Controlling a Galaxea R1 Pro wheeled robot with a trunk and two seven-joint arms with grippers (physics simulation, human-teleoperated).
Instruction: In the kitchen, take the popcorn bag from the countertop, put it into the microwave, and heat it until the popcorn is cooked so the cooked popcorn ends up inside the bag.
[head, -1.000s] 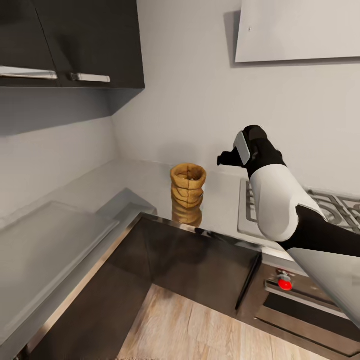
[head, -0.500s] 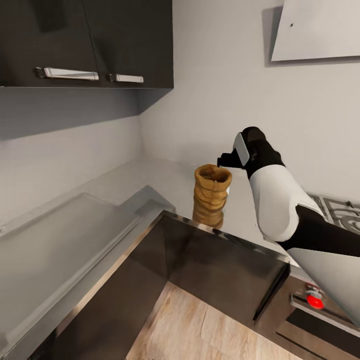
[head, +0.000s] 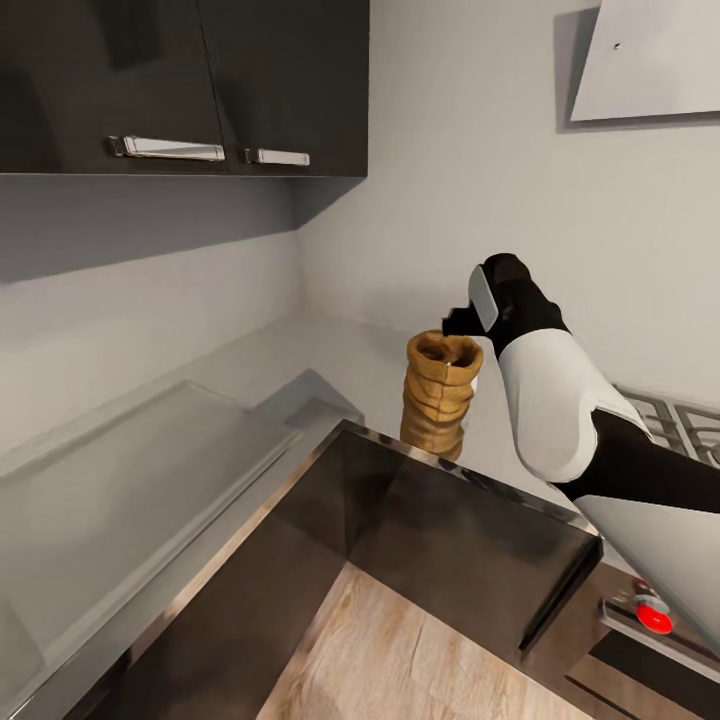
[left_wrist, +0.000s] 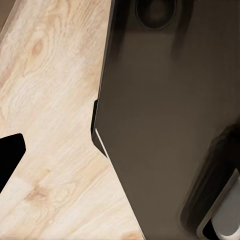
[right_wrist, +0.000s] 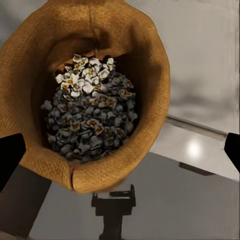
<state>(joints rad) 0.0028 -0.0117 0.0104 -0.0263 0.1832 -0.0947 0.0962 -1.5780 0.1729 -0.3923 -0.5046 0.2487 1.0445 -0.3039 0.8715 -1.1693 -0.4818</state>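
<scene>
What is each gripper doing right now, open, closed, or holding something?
Left gripper: cannot be told; one dark fingertip shows, over the wood floor.
Right gripper: open, fingertips wide apart, above the popcorn bag, not gripping it.

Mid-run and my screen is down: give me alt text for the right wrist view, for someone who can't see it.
Looking down into the open popcorn bag, a golden-brown sack holding a heap of small whitish popcorn pieces. The right hand's two dark fingertips sit at opposite edges of the picture, spread wide on either side of the bag without touching it, with the shiny grey countertop beneath.
</scene>
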